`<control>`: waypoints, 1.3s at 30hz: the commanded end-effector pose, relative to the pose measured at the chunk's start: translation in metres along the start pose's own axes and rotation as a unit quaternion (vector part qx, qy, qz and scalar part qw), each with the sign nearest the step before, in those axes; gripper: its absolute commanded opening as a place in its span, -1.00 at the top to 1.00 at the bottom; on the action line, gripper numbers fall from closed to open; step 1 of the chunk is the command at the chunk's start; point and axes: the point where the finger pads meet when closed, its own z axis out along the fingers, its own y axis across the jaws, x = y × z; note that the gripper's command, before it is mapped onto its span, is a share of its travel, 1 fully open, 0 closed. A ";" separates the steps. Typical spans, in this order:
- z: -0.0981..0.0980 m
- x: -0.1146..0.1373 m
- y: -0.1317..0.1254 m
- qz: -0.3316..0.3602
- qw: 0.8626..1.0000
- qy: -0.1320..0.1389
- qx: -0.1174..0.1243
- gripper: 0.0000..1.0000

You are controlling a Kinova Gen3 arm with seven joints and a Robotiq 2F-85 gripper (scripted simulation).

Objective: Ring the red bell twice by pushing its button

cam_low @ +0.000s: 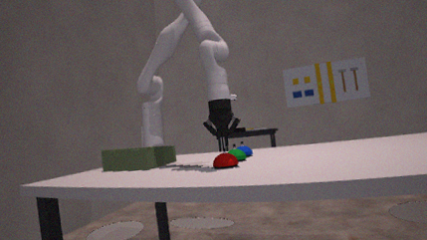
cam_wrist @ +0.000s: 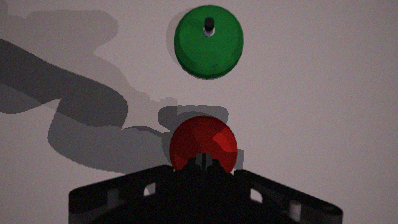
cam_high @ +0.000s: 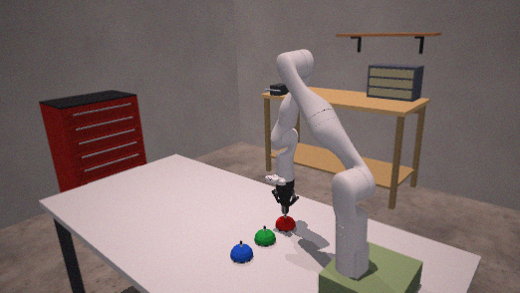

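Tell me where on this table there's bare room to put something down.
Bare top runs from the blue bell out to the corner by the red cabinet. It is crowded where the red bell, green bell, shut gripper and green base sit.

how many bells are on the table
3, in a row on the white table: the red bell under the shut gripper, the green bell beside it, the blue bell at the far end.

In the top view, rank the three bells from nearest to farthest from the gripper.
1. Red bell: directly under the shut gripper, at the fingertips.
2. Green bell: next in the row, toward the table's front edge.
3. Blue bell: far end of the row.
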 end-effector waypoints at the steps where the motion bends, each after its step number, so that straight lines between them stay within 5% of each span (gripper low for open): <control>1: 0.000 0.000 -0.001 0.000 1.000 0.000 0.001 1.00; 39: -0.006 0.000 -0.002 0.000 1.000 0.000 0.001 1.00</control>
